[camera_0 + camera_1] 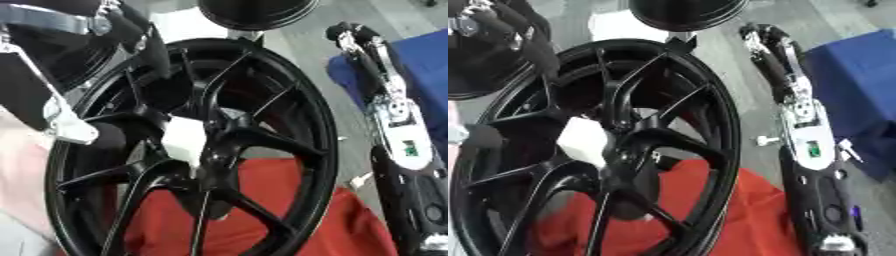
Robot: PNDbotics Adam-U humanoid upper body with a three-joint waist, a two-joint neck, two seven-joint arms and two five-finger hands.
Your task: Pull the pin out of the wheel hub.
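Note:
A black spoked wheel lies flat and fills the middle of both views. At its hub sits a white block-shaped piece, which looks like the pin's head. My left arm comes in from the upper left. My left hand moves above the upper left of the rim with its dark fingers spread open. My right arm runs up the right side, clear of the wheel. My right hand is at the top right, well away from the hub, and its fingers cannot be made out.
A red cloth lies under the wheel. A blue cloth covers something at the right. Another black round object is at the top edge, beside a white surface. Grey floor shows between the wheel and my right arm.

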